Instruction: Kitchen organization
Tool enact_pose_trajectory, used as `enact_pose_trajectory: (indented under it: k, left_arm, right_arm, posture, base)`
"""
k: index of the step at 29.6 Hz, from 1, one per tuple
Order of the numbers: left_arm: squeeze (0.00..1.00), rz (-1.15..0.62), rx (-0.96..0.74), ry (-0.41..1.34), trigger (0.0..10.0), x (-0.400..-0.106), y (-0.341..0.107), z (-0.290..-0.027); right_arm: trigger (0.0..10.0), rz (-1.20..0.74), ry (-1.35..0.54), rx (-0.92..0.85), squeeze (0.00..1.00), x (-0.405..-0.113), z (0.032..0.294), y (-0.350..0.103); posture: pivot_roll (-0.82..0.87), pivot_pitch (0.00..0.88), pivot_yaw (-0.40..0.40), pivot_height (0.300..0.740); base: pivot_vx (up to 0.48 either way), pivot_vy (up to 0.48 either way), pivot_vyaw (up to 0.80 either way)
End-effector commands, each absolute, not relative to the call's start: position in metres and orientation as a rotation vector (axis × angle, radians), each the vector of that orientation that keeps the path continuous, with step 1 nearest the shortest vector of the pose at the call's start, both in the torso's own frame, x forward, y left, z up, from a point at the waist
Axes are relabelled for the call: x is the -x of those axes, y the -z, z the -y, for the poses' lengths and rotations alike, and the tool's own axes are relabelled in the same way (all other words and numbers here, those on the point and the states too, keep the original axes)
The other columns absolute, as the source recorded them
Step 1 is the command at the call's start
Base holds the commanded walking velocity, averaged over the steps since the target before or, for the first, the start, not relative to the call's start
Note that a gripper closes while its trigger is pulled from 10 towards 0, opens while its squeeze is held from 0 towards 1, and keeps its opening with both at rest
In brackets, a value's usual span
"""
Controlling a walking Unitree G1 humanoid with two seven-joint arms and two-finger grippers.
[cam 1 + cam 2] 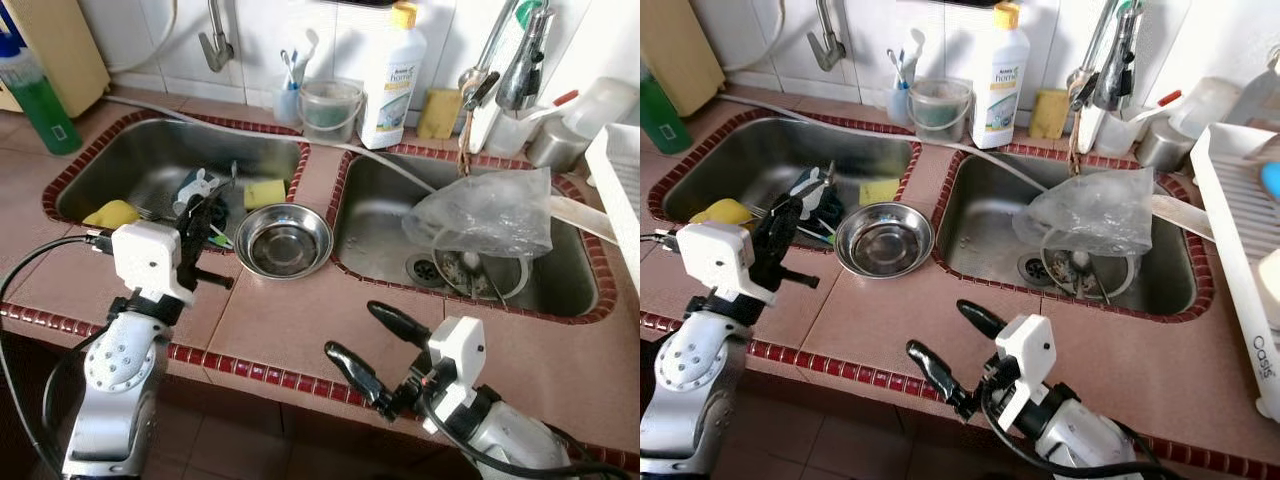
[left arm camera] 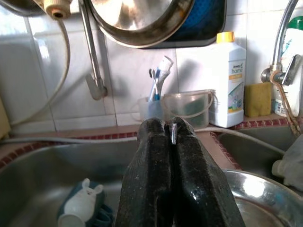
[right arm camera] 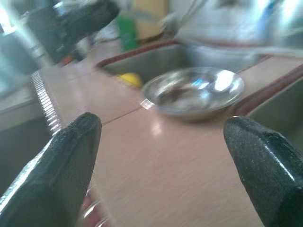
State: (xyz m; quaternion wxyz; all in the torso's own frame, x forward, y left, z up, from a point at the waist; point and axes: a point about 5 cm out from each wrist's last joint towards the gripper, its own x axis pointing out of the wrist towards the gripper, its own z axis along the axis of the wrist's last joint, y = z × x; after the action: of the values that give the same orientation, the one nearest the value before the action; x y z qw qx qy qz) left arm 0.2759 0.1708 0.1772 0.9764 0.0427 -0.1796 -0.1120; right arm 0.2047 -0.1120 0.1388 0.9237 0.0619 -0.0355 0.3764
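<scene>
Bottle (image 1: 392,75) (label "home"), steel bowl (image 1: 284,240) — countertop

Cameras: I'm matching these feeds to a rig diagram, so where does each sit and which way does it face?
Head eyes: look down on the double sink; both arms show.
Left wrist: looks along the left gripper, jaws shut on something thin, toward the detergent bottle.
Right wrist: looks between the right gripper open jaws across the counter.
All share the steel bowl.

head eyes downward, wrists low — bowl (image 3: 194,92) shared
</scene>
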Motion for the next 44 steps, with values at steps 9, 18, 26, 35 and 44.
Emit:
enact_pose_trajectory:
  k: [9, 18, 26, 35, 44]
  left_arm:
    - [0.00, 0.241, -0.042, 0.182, 10.0, -0.309, -0.170, -0.161]
    - [0.00, 0.165, -0.051, 0.205, 10.0, -0.326, -0.169, -0.160]
    - [0.00, 0.136, -0.068, 0.244, 10.0, -0.329, -0.166, -0.156]
    - [0.00, 0.120, -0.073, 0.259, 10.0, -0.333, -0.165, -0.157]
    - [0.00, 0.114, -0.072, 0.272, 10.0, -0.335, -0.166, -0.155]
  right_arm:
    - [10.0, 0.282, -0.469, -0.094, 0.00, -0.249, 0.123, -0.163]
    - [10.0, 0.386, -0.355, -0.080, 0.00, -0.271, 0.122, -0.174]
    - [10.0, 0.401, -0.333, -0.084, 0.00, -0.271, 0.119, -0.173]
    - [10.0, 0.387, -0.362, -0.095, 0.00, -0.267, 0.113, -0.168]
    - [10.0, 0.386, -0.383, -0.085, 0.00, -0.261, 0.110, -0.168]
  posture:
    - [-0.14, 0.019, 0.022, 0.711]
    - [-0.13, 0.012, 0.042, 0.711]
    - [-0.14, 0.018, 0.050, 0.711]
    - [-0.14, 0.017, 0.049, 0.711]
    - [-0.16, 0.013, 0.049, 0.711]
  base:
    - [0.000, 0.000, 0.00]
    - [0.000, 0.000, 0.00]
    - [0.000, 0.000, 0.00]
    - [0.000, 0.000, 0.00]
    - [0.000, 0.000, 0.00]
